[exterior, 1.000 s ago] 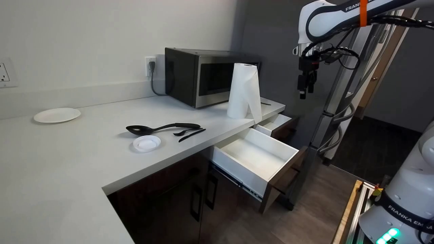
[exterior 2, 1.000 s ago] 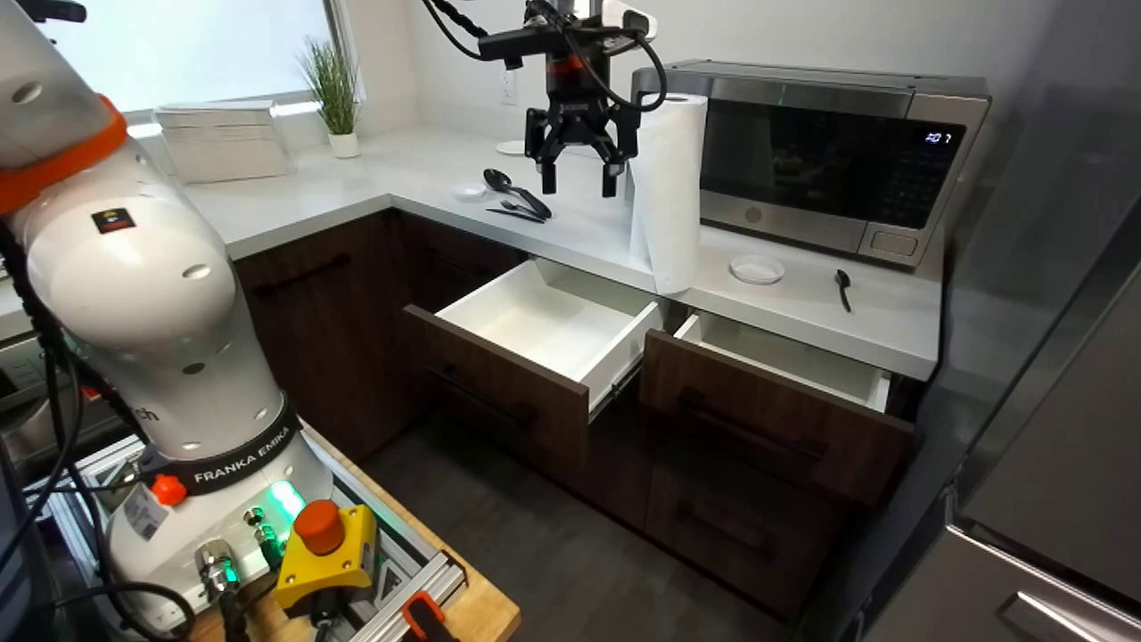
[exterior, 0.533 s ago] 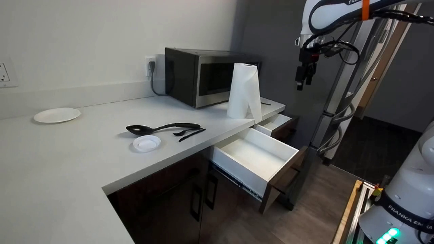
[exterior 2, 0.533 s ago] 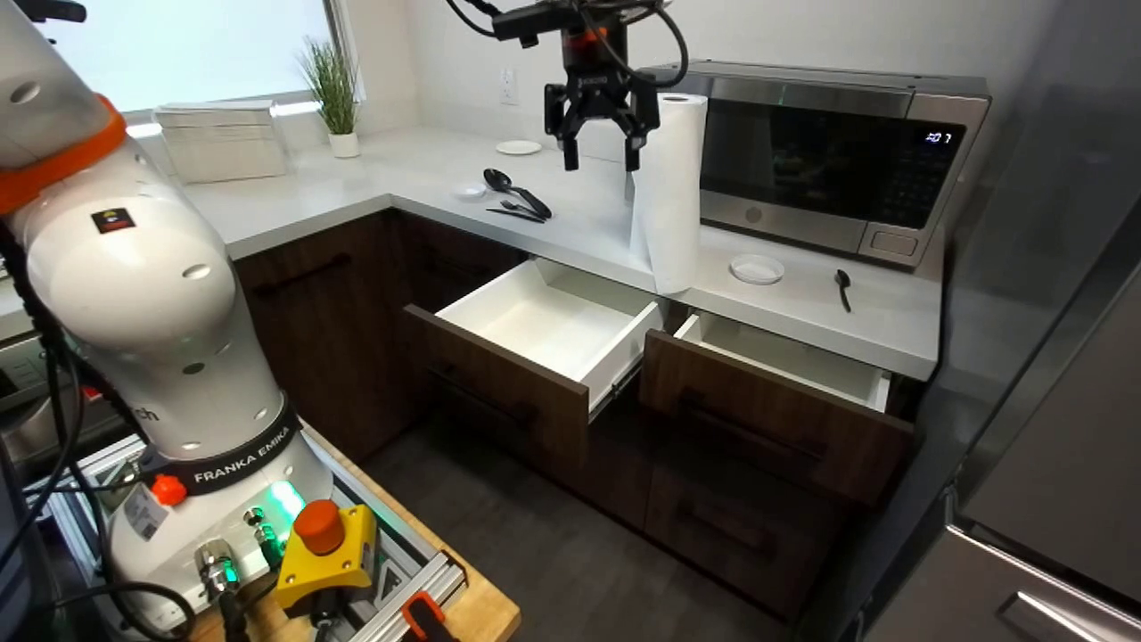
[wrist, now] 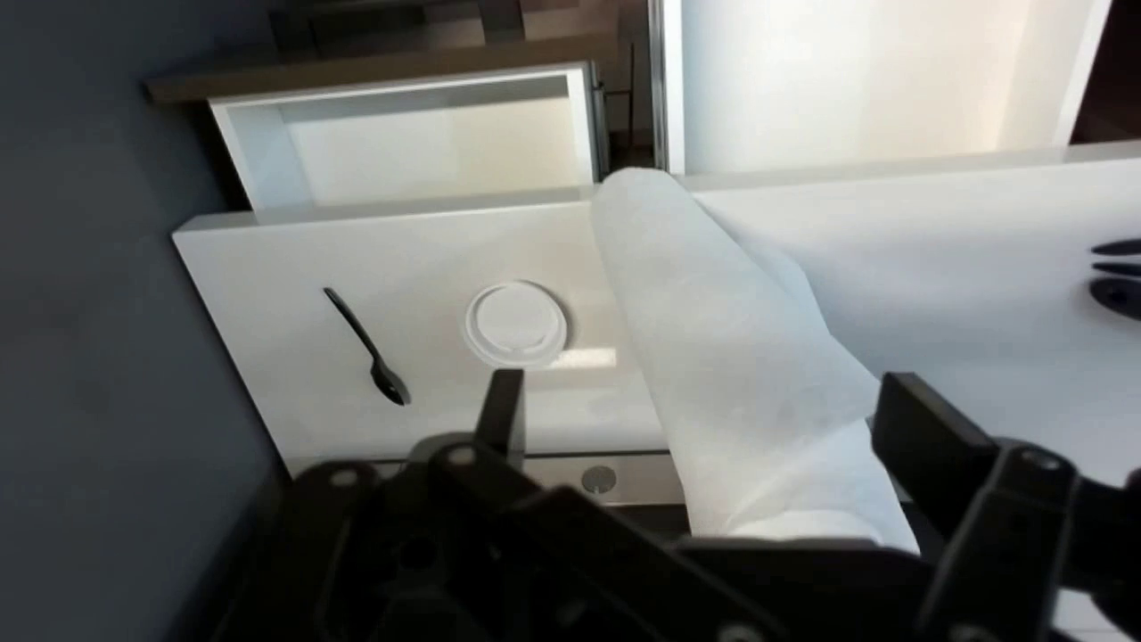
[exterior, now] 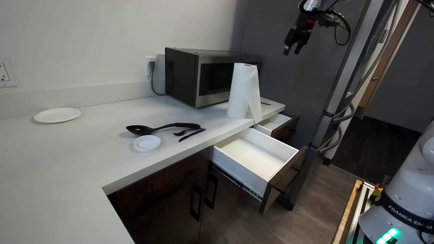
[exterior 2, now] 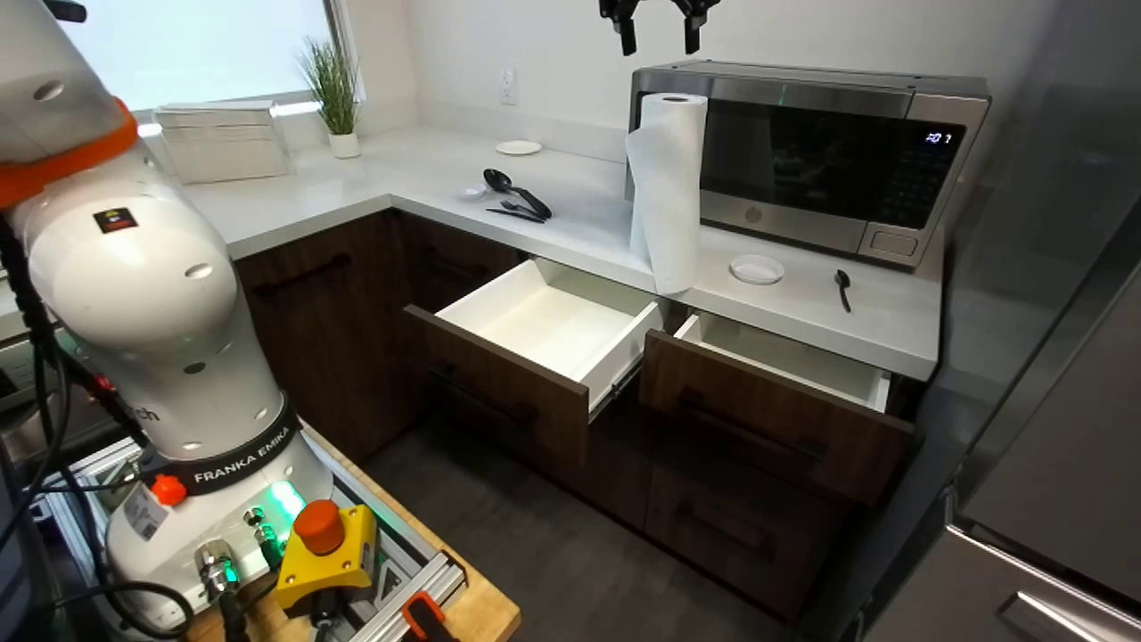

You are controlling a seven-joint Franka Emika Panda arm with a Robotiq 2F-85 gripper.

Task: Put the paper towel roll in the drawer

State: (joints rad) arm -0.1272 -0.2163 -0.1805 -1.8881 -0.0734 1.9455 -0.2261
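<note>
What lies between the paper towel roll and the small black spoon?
A small round white dish lies between the paper towel roll and the spoon, as the wrist view and an exterior view show.

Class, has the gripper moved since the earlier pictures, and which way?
Yes, upward: in an exterior view, the gripper now appears above the microwave.

The paper towel roll (exterior 2: 673, 192) looks matt paper, the drawer (exterior 2: 526, 374) wood-fronted, the microwave (exterior 2: 802, 160) metal-trimmed and glossy.
</note>
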